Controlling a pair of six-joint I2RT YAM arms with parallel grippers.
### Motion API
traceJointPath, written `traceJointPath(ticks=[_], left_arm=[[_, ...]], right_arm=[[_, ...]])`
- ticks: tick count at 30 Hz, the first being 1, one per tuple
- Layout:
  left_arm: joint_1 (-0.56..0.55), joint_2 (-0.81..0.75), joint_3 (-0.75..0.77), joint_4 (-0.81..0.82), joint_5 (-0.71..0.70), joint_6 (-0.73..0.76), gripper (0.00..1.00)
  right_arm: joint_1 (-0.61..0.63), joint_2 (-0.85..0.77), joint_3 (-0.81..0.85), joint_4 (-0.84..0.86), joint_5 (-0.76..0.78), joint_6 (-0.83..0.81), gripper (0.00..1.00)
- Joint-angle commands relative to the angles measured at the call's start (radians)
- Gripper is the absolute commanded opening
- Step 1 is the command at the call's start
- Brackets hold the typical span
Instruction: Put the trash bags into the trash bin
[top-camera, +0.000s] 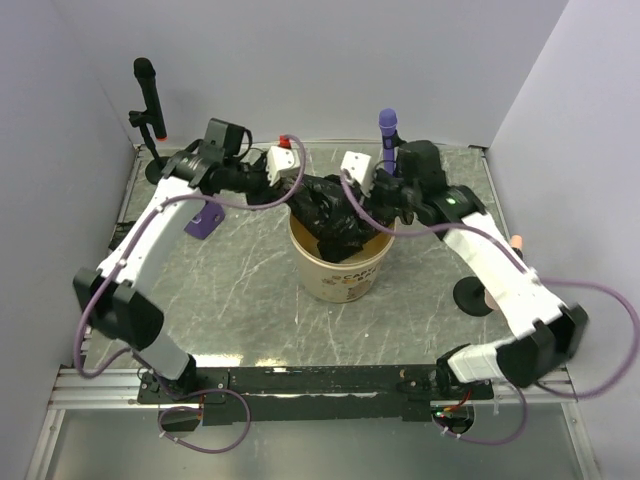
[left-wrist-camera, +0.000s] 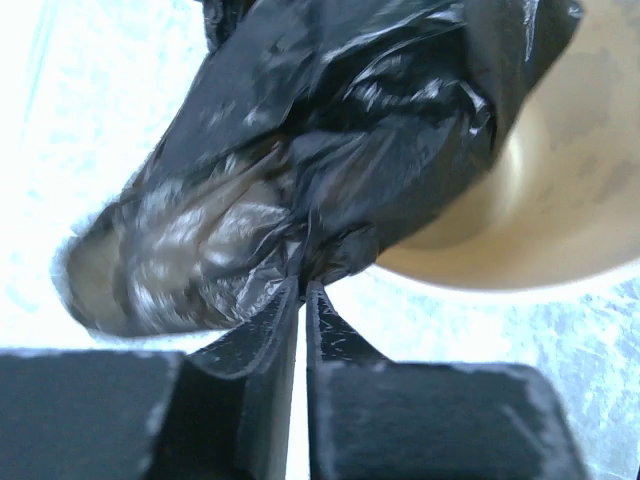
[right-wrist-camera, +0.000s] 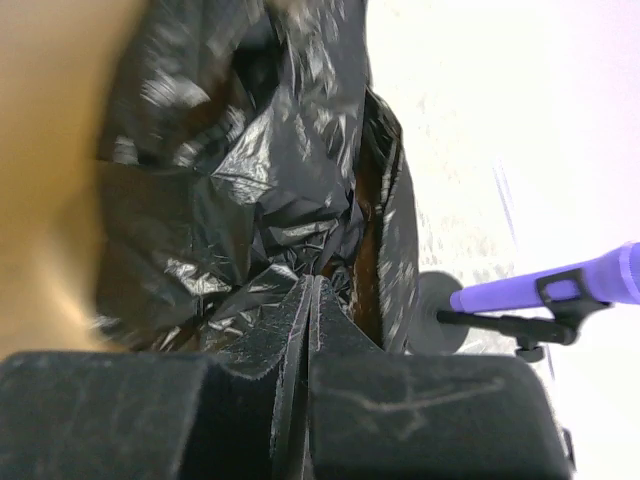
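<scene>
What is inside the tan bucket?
Crinkly black trash bags sit in the mouth of the trash bin and drape over its rim, pinched by the left gripper and right gripper. The bottom is hidden under the plastic.

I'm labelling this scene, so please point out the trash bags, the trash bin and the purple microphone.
trash bags (top-camera: 335, 215): top view, crumpled black film over the bin's mouth.
trash bin (top-camera: 342, 280): top view, tan outer wall.
purple microphone (top-camera: 387, 140): top view, upright handle.

In both wrist views the table (left-wrist-camera: 60, 120) beyond the fingers (left-wrist-camera: 262, 345) burns white. The trash bags (left-wrist-camera: 330, 130) nearby are blurred.
</scene>
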Motion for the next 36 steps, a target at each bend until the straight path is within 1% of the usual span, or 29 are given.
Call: traceJointPath(ticks=[1, 7, 8, 9, 10, 11, 12, 13, 14, 15, 17, 20, 22, 24, 27, 29, 31, 32, 34, 35, 36], left_arm=[[-0.005, -0.134, -0.06, 0.025, -0.003, 0.042, 0.1], [-0.014, -0.162, -0.074, -0.032, 0.057, 0.029, 0.02], [-0.017, -0.17, -0.066, -0.037, 0.068, 0.025, 0.03], [-0.024, -0.18, -0.051, -0.022, 0.079, 0.003, 0.07], [-0.031, -0.192, -0.038, 0.021, 0.089, -0.039, 0.17], [-0.038, -0.206, -0.02, 0.067, 0.102, -0.071, 0.34], [-0.044, -0.222, -0.011, 0.113, 0.112, -0.088, 0.49], [-0.058, -0.229, -0.005, 0.161, 0.125, -0.094, 0.58], [-0.083, -0.235, 0.003, 0.19, 0.132, -0.084, 0.64], [-0.11, -0.229, 0.026, 0.186, 0.137, -0.036, 0.67], [-0.161, -0.178, 0.104, 0.079, 0.151, 0.112, 0.7], [-0.201, -0.075, 0.23, -0.126, 0.189, 0.289, 0.7], [-0.218, -0.027, 0.27, -0.249, 0.188, 0.386, 0.7], [-0.227, -0.006, 0.261, -0.285, 0.162, 0.45, 0.7], [-0.227, 0.005, 0.21, -0.271, 0.11, 0.522, 0.7], [-0.227, 0.024, 0.201, -0.303, 0.076, 0.588, 0.7], [-0.233, 0.044, 0.199, -0.31, 0.021, 0.607, 0.69], [-0.235, 0.045, 0.199, -0.292, -0.002, 0.587, 0.66], [-0.23, 0.041, 0.21, -0.255, -0.029, 0.529, 0.55], [-0.229, 0.034, 0.216, -0.248, -0.042, 0.515, 0.46], [-0.221, 0.027, 0.219, -0.267, -0.05, 0.518, 0.29]], right_arm=[[0.001, -0.168, -0.005, -0.088, -0.159, -0.001, 0.0], [0.008, -0.248, -0.042, -0.166, -0.248, 0.008, 0.0], [0.018, -0.259, -0.047, -0.166, -0.256, 0.005, 0.0], [0.031, -0.27, -0.05, -0.165, -0.25, 0.006, 0.0], [0.043, -0.277, -0.047, -0.168, -0.244, 0.005, 0.0], [0.057, -0.279, -0.038, -0.175, -0.235, 0.002, 0.0], [0.067, -0.279, -0.03, -0.183, -0.23, -0.006, 0.0], [0.078, -0.279, -0.024, -0.194, -0.229, -0.015, 0.0], [0.087, -0.282, -0.022, -0.198, -0.226, -0.024, 0.0], [0.093, -0.288, -0.024, -0.199, -0.222, -0.032, 0.0], [0.112, -0.299, -0.028, -0.199, -0.219, -0.05, 0.0], [0.136, -0.31, -0.038, -0.212, -0.207, -0.084, 0.0], [0.143, -0.322, -0.056, -0.205, -0.195, -0.098, 0.0], [0.149, -0.333, -0.068, -0.197, -0.19, -0.106, 0.0], [0.156, -0.347, -0.076, -0.205, -0.187, -0.109, 0.0], [0.161, -0.36, -0.082, -0.226, -0.19, -0.116, 0.0], [0.164, -0.376, -0.1, -0.248, -0.189, -0.129, 0.0], [0.166, -0.385, -0.111, -0.257, -0.186, -0.135, 0.0], [0.166, -0.408, -0.139, -0.271, -0.175, -0.136, 0.0], [0.166, -0.416, -0.154, -0.275, -0.166, -0.129, 0.0], [0.166, -0.426, -0.168, -0.28, -0.157, -0.115, 0.0]])
